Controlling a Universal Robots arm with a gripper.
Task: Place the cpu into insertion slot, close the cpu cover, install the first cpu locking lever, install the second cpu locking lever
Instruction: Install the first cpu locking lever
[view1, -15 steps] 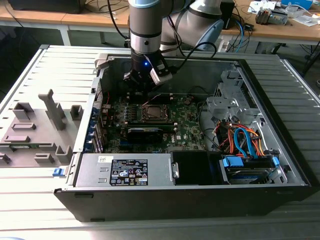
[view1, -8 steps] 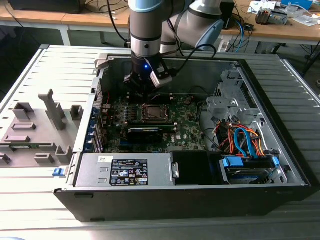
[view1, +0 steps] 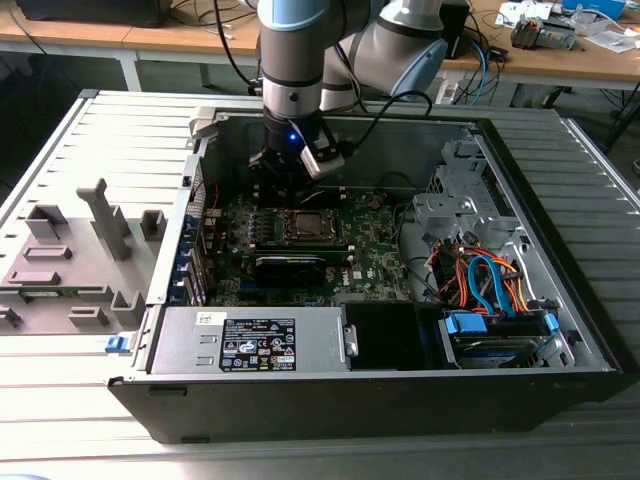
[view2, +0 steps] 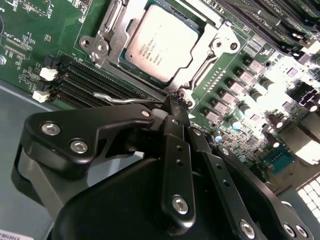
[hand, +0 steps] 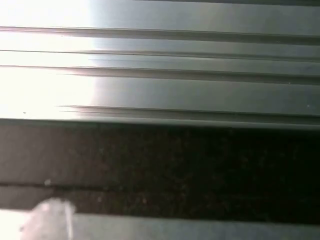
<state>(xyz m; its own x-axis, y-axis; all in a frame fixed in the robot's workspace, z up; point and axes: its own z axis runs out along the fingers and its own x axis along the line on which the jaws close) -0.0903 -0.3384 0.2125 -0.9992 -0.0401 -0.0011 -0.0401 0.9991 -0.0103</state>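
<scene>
CPU (view2: 161, 42), its pale metal top printed with small lettering, sits in the insertion slot (view2: 102, 50) under the framing cpu cover (view2: 212, 37); beside the slot, the gripper (view2: 175, 102) appears pinched together at a thin wire locking lever (view2: 125, 99).

My work surface is a ribbed grey metal table (view1: 60, 400). On it sits the open computer case (view1: 560, 300), and at the exterior view's left lies a grey fixture tray (view1: 70, 270) holding upright blocks.
</scene>
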